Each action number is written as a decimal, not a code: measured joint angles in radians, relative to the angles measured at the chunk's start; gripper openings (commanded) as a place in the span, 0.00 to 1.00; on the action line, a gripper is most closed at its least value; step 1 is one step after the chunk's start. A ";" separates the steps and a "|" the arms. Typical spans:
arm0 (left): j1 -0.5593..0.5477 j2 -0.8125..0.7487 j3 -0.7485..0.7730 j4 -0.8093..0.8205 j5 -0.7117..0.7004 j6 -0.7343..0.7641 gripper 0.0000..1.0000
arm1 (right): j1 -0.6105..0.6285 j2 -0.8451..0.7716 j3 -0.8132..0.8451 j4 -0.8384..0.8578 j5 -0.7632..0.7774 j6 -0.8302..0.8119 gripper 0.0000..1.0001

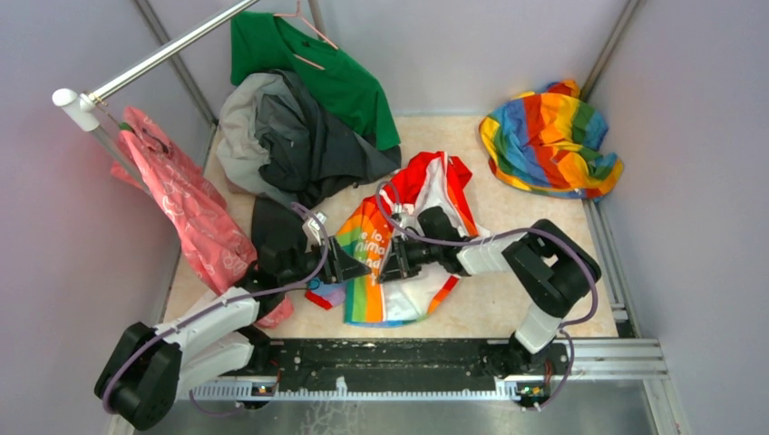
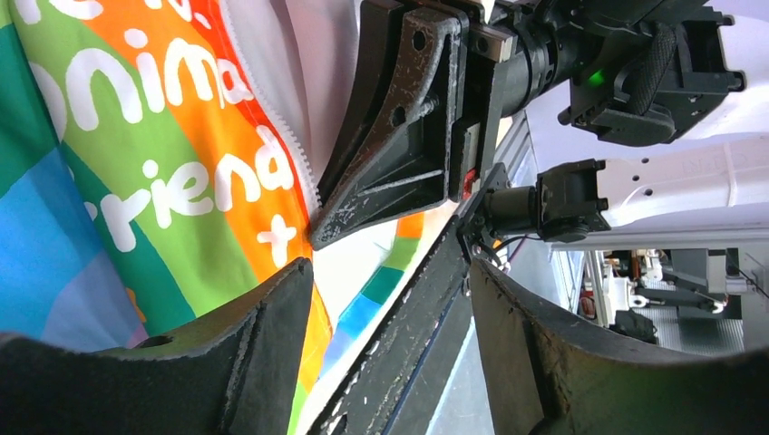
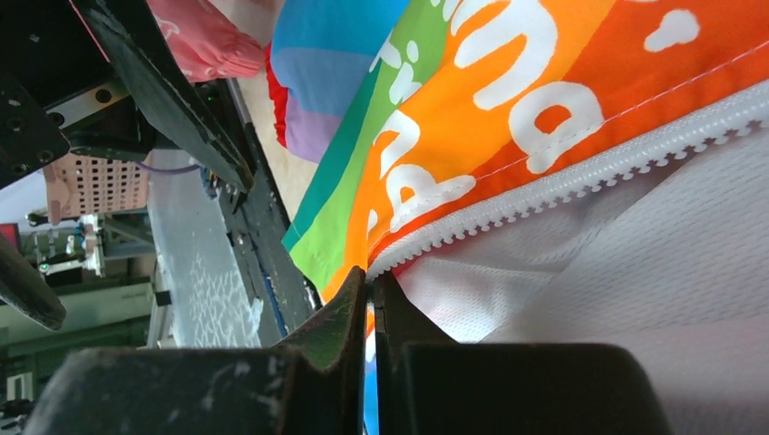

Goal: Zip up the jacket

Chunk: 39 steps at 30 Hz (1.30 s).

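1. jacket (image 1: 419, 237) lies mid desk (image 1: 508, 308), front open; zipper teeth (image 3: 580, 177) unjoined, so zipping not started.
2. right tool (image 3: 370, 276) pinched closed partway along the zipper edge.
3. left tool (image 2: 390, 272) wide open, empty, just left of it.

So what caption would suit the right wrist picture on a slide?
Right gripper pinches the jacket partway along its white zipper teeth.

Pale lilac walls (image 1: 453, 45) enclose a light wooden tabletop (image 1: 490, 308). A silver clothes rail (image 1: 163, 54) crosses the upper left corner. The light is soft and even.
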 measured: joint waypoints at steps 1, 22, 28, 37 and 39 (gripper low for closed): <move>0.000 0.000 0.000 0.002 0.002 0.000 0.71 | -0.003 0.000 0.003 -0.006 -0.005 -0.004 0.01; -0.014 0.087 0.000 0.077 0.051 0.070 0.75 | -0.177 -0.053 0.084 -0.050 -0.243 -0.108 0.02; -0.056 0.145 0.023 0.055 0.051 0.087 0.64 | -0.177 -0.053 0.084 -0.048 -0.282 -0.104 0.03; -0.078 0.270 0.081 0.045 0.060 0.115 0.00 | -0.177 -0.053 0.084 -0.025 -0.321 -0.080 0.05; -0.079 0.286 0.089 0.043 0.064 0.120 0.00 | -0.177 -0.053 0.084 -0.023 -0.329 -0.079 0.07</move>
